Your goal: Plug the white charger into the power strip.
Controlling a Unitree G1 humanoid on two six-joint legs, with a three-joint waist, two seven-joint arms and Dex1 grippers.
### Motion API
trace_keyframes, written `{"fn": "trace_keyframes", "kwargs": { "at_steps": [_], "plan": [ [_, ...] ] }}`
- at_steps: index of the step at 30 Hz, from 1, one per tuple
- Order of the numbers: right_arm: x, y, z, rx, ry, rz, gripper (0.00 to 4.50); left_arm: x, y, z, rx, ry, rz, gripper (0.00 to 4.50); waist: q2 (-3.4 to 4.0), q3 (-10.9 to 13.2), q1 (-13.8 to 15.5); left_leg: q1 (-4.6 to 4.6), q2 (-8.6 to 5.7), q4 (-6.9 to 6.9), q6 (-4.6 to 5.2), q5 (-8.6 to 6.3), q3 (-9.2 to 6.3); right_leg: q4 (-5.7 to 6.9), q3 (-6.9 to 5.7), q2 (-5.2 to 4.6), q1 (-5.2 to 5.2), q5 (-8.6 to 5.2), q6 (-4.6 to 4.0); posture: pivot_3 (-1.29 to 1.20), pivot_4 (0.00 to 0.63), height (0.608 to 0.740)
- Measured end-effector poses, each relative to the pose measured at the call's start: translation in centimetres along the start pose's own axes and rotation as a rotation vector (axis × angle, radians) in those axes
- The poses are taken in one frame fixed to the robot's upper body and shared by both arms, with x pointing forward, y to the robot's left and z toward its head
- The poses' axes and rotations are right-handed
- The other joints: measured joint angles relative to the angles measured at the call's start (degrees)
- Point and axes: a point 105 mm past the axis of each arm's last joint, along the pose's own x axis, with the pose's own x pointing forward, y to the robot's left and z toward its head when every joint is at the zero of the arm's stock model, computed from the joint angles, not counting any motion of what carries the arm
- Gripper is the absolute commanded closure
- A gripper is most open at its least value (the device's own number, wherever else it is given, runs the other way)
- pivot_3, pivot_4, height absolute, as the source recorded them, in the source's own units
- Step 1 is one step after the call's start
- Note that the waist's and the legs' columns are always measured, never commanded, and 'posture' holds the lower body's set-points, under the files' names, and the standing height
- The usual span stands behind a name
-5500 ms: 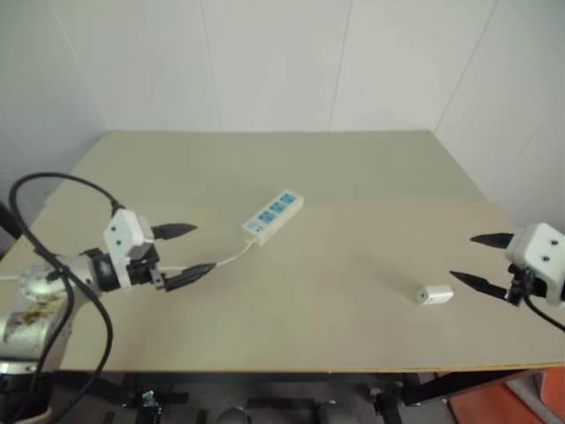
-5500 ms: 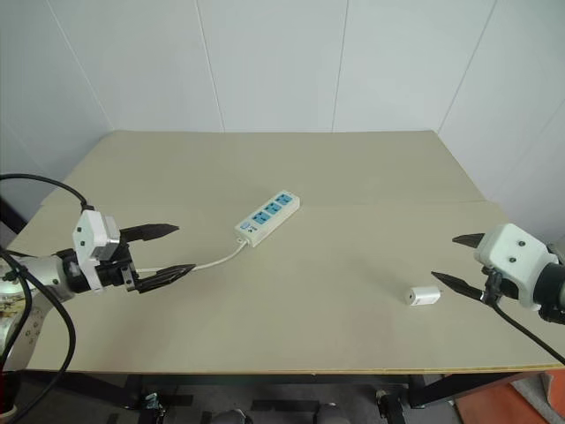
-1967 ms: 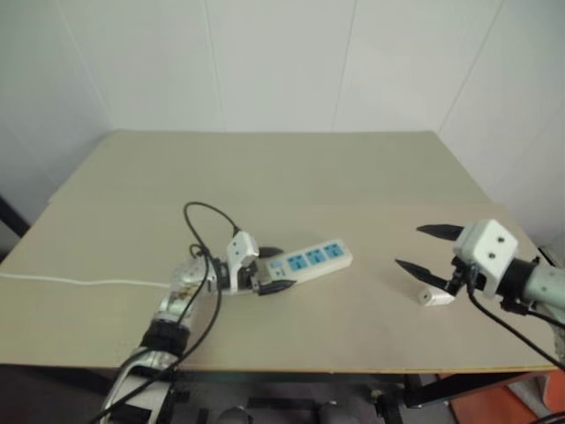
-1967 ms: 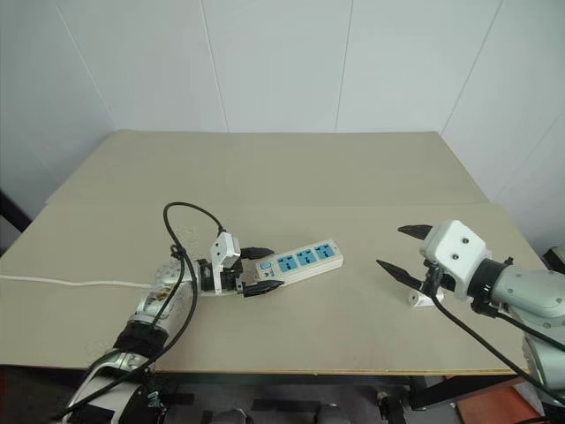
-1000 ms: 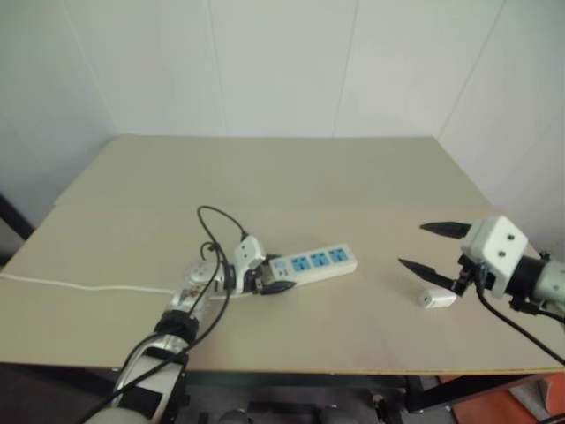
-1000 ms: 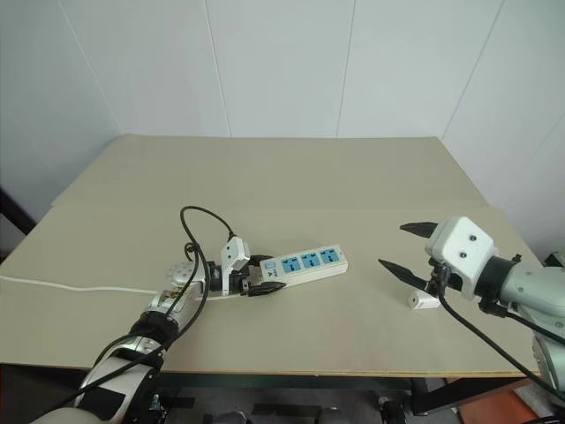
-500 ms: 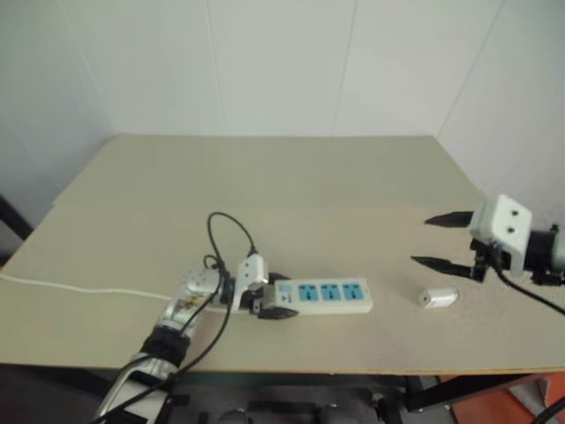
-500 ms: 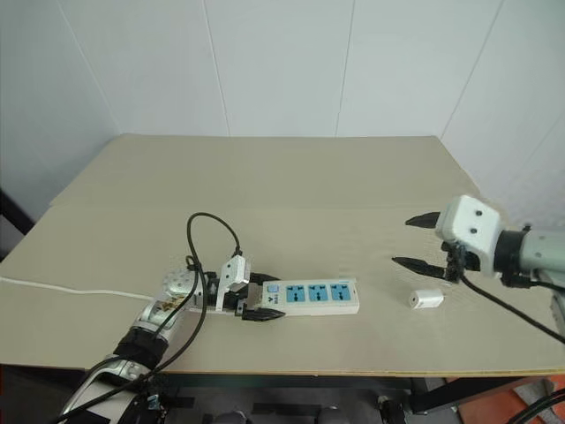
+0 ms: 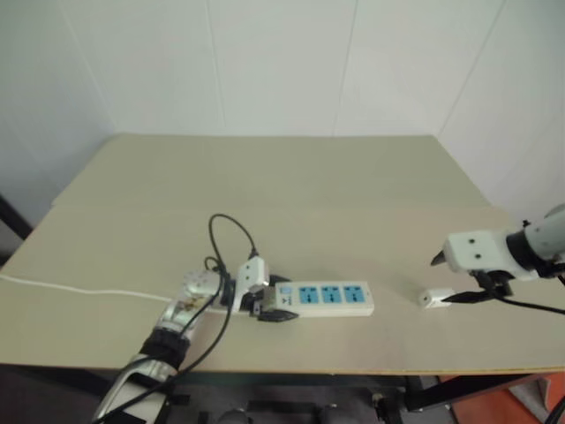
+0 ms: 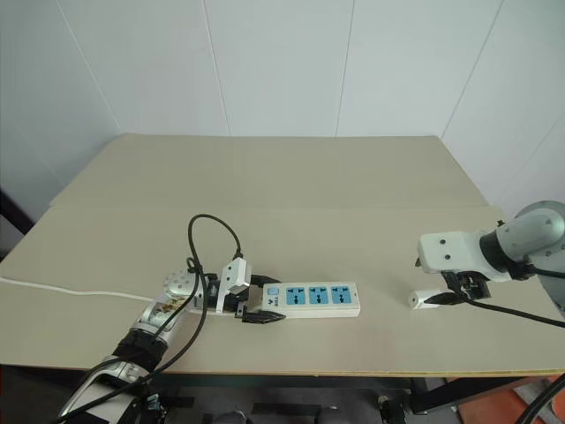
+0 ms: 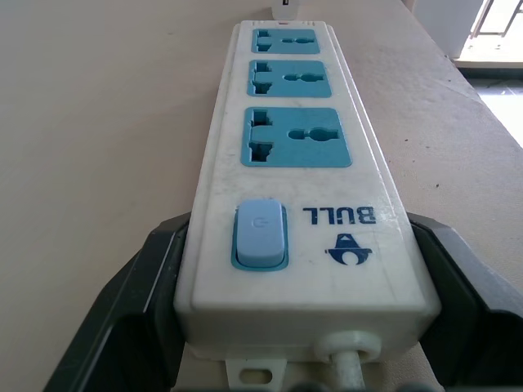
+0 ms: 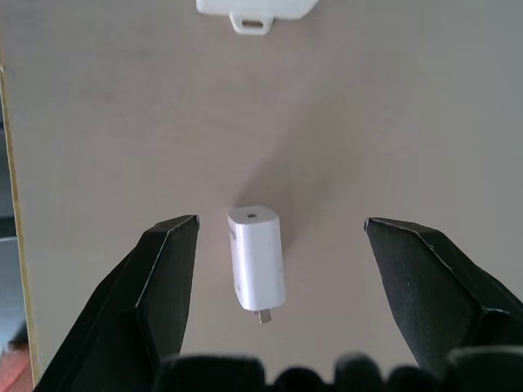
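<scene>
The power strip (image 9: 325, 299) lies flat near the table's front edge, three blue sockets facing up. My left gripper (image 9: 281, 300) is shut on its switch and cord end, and in the left wrist view the fingers (image 11: 135, 314) press both sides of the power strip (image 11: 298, 163). The white charger (image 10: 425, 299) lies on its side at the right. My right gripper (image 10: 430, 281) points down over it, open. In the right wrist view the white charger (image 12: 257, 258) sits between the spread fingers (image 12: 163, 278), untouched, its prongs at one end.
The beige table (image 9: 291, 185) carries the strip's thin white cord (image 9: 88, 287) running off to the left. A black cable (image 9: 229, 238) loops above my left arm. The table's front edge is close to the charger. The strip's far end (image 12: 256, 10) shows beyond the charger.
The left gripper pulled the power strip toward the front edge and swung it parallel to that edge. The right gripper tipped from level to pointing down over the charger.
</scene>
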Motion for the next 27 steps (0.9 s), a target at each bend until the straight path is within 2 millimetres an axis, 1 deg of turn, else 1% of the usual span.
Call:
{"fn": "trace_keyframes", "kwargs": {
  "at_steps": [6,8,13,19,22,27],
  "plan": [
    [1.9,0.3,-1.1,0.005,0.077,0.067,0.65,-0.1,-0.2,-0.1,0.004,0.000,0.007,1.21,0.01,0.00,-0.09,0.02,0.00,-0.01,0.00,0.00,0.00,0.04,0.00,0.01,-0.02,-0.01,-0.03,0.00,0.150,0.740],
    [2.5,0.3,-1.2,0.004,0.088,0.077,0.65,-0.1,-0.1,-0.1,0.003,0.001,0.009,1.21,0.01,0.00,-0.12,0.03,0.01,0.00,0.00,0.00,-0.01,0.05,0.00,0.02,-0.01,0.00,-0.03,0.00,0.150,0.740],
    [4.7,0.8,-1.2,0.001,0.101,0.124,0.65,0.0,-0.3,-0.1,0.007,0.003,-0.001,1.21,0.01,0.00,-0.11,0.02,0.00,-0.01,0.00,0.00,-0.01,0.05,0.00,0.01,-0.02,-0.01,-0.03,0.00,0.150,0.740],
    [5.1,-0.1,-1.3,0.005,0.123,0.080,0.65,-0.1,-0.4,-0.1,0.015,0.008,-0.012,1.21,0.01,0.00,-0.12,0.02,0.01,-0.02,0.00,0.00,-0.02,0.05,-0.01,0.02,-0.02,-0.01,-0.06,0.00,0.150,0.740],
    [5.5,0.0,-1.4,0.014,0.127,0.087,0.65,-0.1,-0.5,-0.1,0.020,0.009,-0.022,1.21,0.01,0.00,-0.14,0.02,0.01,-0.02,0.00,0.00,-0.01,0.05,-0.01,0.02,-0.02,-0.02,-0.06,0.00,0.150,0.740],
    [5.8,0.2,-2.2,0.029,0.160,0.100,0.65,-0.2,-0.5,-0.1,0.025,0.009,-0.030,1.21,0.01,0.00,-0.17,0.02,0.01,-0.02,0.00,0.00,-0.01,0.05,-0.01,0.02,-0.02,-0.02,-0.06,0.00,0.150,0.740]
  ]
}}
